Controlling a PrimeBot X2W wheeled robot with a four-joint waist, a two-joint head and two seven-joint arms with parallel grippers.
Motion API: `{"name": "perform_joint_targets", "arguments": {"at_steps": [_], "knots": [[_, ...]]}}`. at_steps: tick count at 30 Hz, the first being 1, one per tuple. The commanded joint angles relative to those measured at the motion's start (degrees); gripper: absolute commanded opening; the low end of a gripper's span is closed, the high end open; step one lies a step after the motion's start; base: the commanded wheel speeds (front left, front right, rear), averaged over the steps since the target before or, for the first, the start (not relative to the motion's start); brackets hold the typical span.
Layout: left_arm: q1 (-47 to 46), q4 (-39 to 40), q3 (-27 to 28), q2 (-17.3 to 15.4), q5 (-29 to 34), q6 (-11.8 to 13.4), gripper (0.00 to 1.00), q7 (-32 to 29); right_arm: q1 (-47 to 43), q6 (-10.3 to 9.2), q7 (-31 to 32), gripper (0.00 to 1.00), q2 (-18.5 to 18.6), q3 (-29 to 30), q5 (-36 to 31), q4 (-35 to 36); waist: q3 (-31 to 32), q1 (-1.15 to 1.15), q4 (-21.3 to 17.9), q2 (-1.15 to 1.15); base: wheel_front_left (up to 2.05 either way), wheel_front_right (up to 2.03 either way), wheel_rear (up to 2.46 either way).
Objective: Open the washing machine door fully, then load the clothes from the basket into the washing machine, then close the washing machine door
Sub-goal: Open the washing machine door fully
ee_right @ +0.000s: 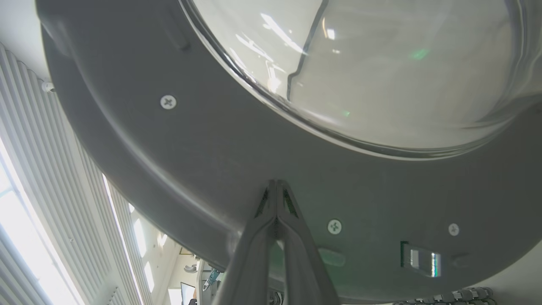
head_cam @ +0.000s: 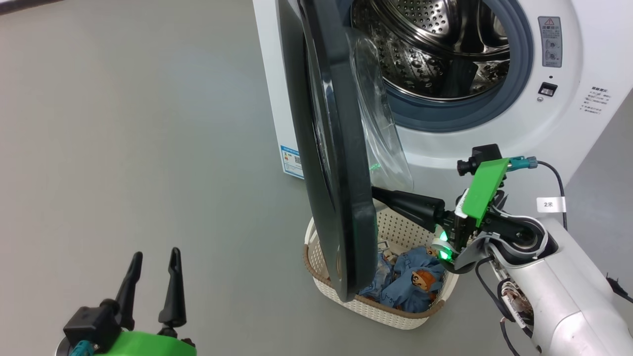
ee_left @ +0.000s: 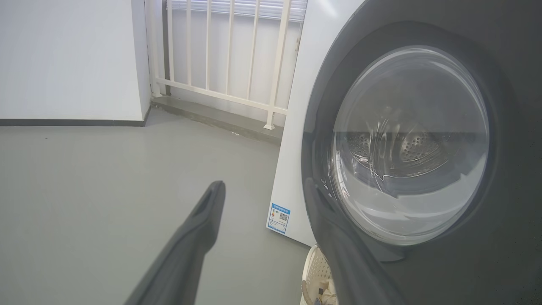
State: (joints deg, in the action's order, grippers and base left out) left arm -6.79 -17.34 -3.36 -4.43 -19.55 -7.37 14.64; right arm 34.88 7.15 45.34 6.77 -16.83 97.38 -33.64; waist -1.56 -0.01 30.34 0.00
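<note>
Right gripper [head_cam: 381, 194] is closed with nothing inside, and its joined tips press on the dark inner side of the washing machine door [head_cam: 336, 173], just under the glass bowl [head_cam: 376, 109]; the right wrist view shows this clearly. In the head view I see the door from its edge. It stands upright, about half open, pointing out from the washing machine [head_cam: 568, 123] toward me, and its lower part hangs over the left side of the basket [head_cam: 381, 309]. So the door lies directly to the left of this gripper, and I judge that the coming move is a pull back from the door, while the door stays about half open over the basket. My left gripper [head_cam: 156, 253] is wide open and holds nothing. It is low on the outer side of the door, well apart from it, so the right arm is clearly the nearer one. The basket sits on the floor [head_cam: 148, 123] just in front of the machine and holds the clothes [head_cam: 413, 277], a crumpled blue heap with bear prints. The drum [head_cam: 435, 44] has no clothes in the part I can see.
</note>
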Motion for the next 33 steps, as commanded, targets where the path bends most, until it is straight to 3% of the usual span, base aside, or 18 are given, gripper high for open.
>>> {"name": "perform_joint_targets", "arguments": {"at_steps": [1,12,22,23,24,26,28,29,33], "knots": [[-0.9,1.7,2.0,-0.9,0.5,-0.1,1.00,0.4,0.8,0.34,0.4,0.00,-1.0,-0.8,0.6,1.8,0.0,0.01,0.1,0.00,0.00,0.00,0.00],[-0.8,1.7,1.7,-0.8,0.7,-0.1,1.00,0.4,0.4,0.34,0.9,0.00,-2.1,0.4,0.1,1.6,0.7,0.01,-0.2,0.00,0.00,0.00,0.00],[-1.4,0.7,0.4,-2.2,0.6,-0.1,1.00,0.4,-3.0,0.34,0.5,0.00,-0.1,2.5,-1.7,4.2,2.7,0.01,-2.9,0.00,0.00,0.00,0.00],[-1.4,0.8,0.5,-2.2,0.5,-0.1,1.00,0.4,-3.2,0.34,0.2,0.12,0.2,2.6,-1.9,4.7,2.8,0.01,-3.5,0.00,0.00,0.00,0.00],[-1.4,0.8,0.6,-2.2,0.3,-0.1,1.00,0.4,-3.4,0.34,0.1,0.30,0.4,2.9,-2.1,5.3,2.9,0.01,-4.0,0.00,0.00,0.00,0.00],[-1.4,1.0,0.7,-2.4,0.0,-0.1,1.00,0.4,-3.8,0.34,-0.5,0.49,0.8,3.4,-2.6,6.8,3.0,0.01,-5.3,0.00,0.00,0.00,0.00],[-1.4,1.2,0.7,-2.5,-0.2,-0.1,1.00,0.4,-4.1,0.34,-1.8,0.94,1.3,3.8,-3.7,8.8,3.0,0.01,-6.7,0.00,0.00,0.00,0.00],[-1.4,1.2,0.7,-2.5,-0.3,-0.1,1.00,0.4,-4.4,0.34,-2.5,1.00,1.7,3.9,-4.5,10.0,3.0,0.01,-7.4,0.00,0.00,0.00,0.00],[-1.3,1.5,0.7,-2.5,-0.4,-0.1,1.00,0.4,-6.1,0.34,-7.3,1.00,2.6,4.1,-8.8,16.2,2.9,0.01,-10.5,0.00,0.00,0.00,0.00]]}}
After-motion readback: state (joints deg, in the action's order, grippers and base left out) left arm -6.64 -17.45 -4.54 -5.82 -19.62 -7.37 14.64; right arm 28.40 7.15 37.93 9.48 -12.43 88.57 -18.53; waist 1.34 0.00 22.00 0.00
